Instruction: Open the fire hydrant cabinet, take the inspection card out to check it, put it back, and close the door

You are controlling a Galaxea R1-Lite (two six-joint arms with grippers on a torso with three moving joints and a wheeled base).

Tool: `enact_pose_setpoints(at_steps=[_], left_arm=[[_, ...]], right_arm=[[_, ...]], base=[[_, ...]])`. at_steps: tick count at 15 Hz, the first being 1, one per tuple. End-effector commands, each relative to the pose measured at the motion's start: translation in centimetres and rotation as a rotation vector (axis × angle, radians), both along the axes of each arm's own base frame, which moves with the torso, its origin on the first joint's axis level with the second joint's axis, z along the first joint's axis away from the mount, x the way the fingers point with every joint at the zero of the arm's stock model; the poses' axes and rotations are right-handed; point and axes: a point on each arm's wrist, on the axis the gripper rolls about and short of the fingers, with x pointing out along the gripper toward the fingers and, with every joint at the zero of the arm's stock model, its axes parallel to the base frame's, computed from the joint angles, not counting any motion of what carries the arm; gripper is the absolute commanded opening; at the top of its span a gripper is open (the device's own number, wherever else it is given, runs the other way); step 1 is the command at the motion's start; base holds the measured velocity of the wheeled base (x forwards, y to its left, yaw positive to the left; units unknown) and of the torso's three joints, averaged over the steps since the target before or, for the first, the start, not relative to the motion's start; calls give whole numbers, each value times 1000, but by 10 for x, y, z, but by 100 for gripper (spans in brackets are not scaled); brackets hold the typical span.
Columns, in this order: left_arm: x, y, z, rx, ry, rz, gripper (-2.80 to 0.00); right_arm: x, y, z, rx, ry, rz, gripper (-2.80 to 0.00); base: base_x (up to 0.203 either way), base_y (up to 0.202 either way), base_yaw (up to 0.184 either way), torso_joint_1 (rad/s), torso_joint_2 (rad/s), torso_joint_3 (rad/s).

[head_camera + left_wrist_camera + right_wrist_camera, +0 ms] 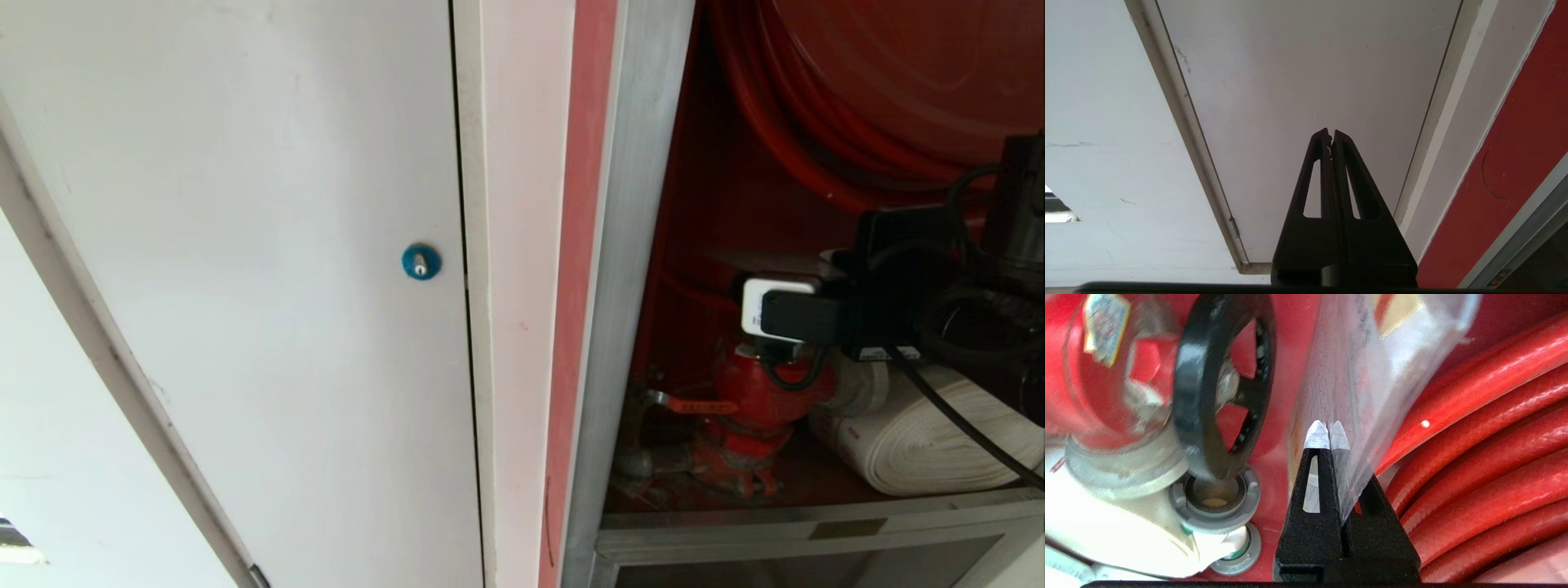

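The fire hydrant cabinet (629, 245) stands open, showing its red interior, a red valve (759, 400) and a red hose reel (882, 82). My right arm's wrist (816, 314) reaches into it from the right. In the right wrist view my right gripper (1327, 435) is shut on the lower edge of the inspection card (1355, 367), a sheet in a clear plastic sleeve. The card stands between the black handwheel (1220, 384) and the coiled red hose (1486, 428). The cabinet's door is out of view. My left gripper (1330, 134) is shut, empty and parked facing a white door (1306, 73).
A plain white door with a blue round lock (421, 261) fills the left of the head view. A rolled white fire hose (922, 441) lies on the cabinet floor right of the valve. A grey hose coupling (1214, 498) sits below the handwheel.
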Motion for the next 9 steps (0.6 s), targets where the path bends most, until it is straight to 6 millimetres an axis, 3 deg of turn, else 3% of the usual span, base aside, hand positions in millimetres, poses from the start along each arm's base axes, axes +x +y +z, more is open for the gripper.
enact_pose_setpoints(at_steps=[1,4,5,9], left_arm=[[1,0,-3,0,13,0,-280],[1,0,-3,0,12,0,-280],[1,0,-3,0,12,0,-280],[1,0,-3,0,12,0,-280]], right_arm=[[7,4,-4,-8,3,-3,-280],[9,5,-5,-9,5,-3,-280],[11,6,-6,-6,3,-2,0],[14,7,-7,26,-7,0,0]], base=[[0,0,0,0,0,0],[0,0,0,0,0,0],[0,0,0,0,0,0],[0,0,0,0,0,0]])
